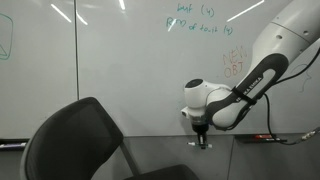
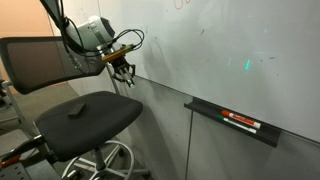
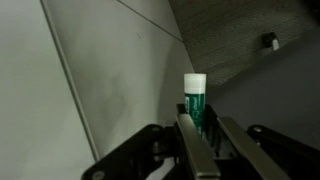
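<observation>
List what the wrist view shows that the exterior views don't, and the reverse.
Wrist view only: a green marker with a white end, clamped in the gripper. Exterior views only: the black office chair's backrest, writing on the whiteboard, and, in an exterior view, a tray holding markers. Shared: part of the chair's seat and the gripper itself; the exterior views show it too small to make out what it holds.

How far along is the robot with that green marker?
Done: the green marker is clamped in the gripper. In hand: it hangs close to the whiteboard, beside the chair. Left: it is not yet set down; the tray holding other markers is some way off.
</observation>
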Controlling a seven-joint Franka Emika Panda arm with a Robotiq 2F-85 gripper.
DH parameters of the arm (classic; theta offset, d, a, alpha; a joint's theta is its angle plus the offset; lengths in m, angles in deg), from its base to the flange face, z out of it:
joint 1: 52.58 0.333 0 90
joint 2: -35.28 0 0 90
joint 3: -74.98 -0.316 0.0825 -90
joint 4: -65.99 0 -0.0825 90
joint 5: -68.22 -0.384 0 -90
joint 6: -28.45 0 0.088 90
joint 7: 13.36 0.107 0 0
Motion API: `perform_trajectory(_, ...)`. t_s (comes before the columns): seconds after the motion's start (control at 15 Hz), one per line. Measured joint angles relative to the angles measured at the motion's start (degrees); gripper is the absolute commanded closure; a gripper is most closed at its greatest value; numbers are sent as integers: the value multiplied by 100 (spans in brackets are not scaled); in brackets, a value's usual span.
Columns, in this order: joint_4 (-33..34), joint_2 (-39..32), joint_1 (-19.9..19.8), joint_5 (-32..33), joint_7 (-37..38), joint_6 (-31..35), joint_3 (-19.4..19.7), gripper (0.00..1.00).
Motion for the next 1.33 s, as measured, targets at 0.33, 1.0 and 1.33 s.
perform_trajectory(0.33,76,170,5,1251,789,-708,126,94)
perform_trajectory(1.0,140,569,-155,2751,1595,-2070,16,94)
perform_trajectory(1.33,299,622,-298,3239,1895,-2546,-81,94)
